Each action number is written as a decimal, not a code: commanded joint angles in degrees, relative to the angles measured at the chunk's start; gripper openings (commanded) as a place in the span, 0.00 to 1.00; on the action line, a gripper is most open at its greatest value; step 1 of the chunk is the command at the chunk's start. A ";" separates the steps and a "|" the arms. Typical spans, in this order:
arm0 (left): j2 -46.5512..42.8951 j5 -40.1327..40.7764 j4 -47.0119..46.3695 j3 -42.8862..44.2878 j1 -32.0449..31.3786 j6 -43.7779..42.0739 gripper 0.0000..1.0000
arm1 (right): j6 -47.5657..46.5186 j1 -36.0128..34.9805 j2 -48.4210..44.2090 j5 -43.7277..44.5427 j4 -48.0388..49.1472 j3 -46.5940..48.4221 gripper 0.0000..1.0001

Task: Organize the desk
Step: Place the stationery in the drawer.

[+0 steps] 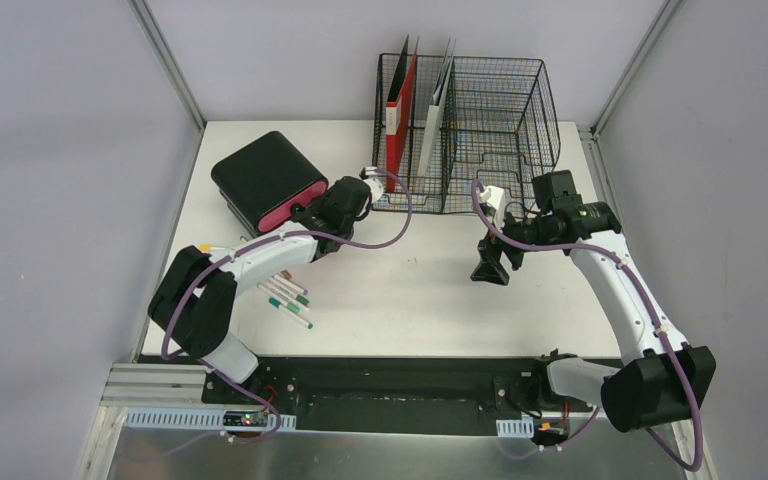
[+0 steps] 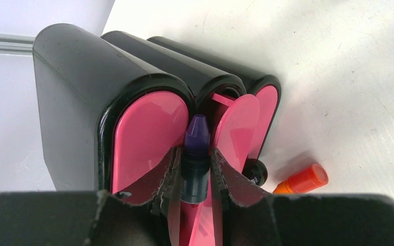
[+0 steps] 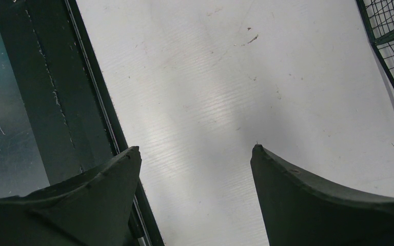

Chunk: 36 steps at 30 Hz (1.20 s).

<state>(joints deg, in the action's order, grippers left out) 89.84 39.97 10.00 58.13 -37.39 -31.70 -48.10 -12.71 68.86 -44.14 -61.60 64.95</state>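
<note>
A black pen holder with pink insides lies on its side at the back left of the white desk. My left gripper is at its open end, shut on a purple-capped marker. In the left wrist view the left gripper points the marker's cap at the middle compartment of the pen holder. An orange marker lies on the desk to the right. My right gripper hangs open over the desk's middle, and in its own view the right gripper holds nothing.
Several loose pens lie on the desk under the left forearm. A black wire-mesh rack with upright folders stands at the back, its corner in the right wrist view. A small black round object sits beside the holder.
</note>
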 commanded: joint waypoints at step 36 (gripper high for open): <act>-6.77 -9.79 9.90 3.48 -0.33 11.06 0.48 | -1.28 0.26 -0.38 -0.60 0.54 0.21 0.82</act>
<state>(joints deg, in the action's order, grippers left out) 86.52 32.69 19.18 58.94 -37.43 -23.00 -48.12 -12.71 68.86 -44.14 -61.60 64.90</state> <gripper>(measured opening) 0.467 0.815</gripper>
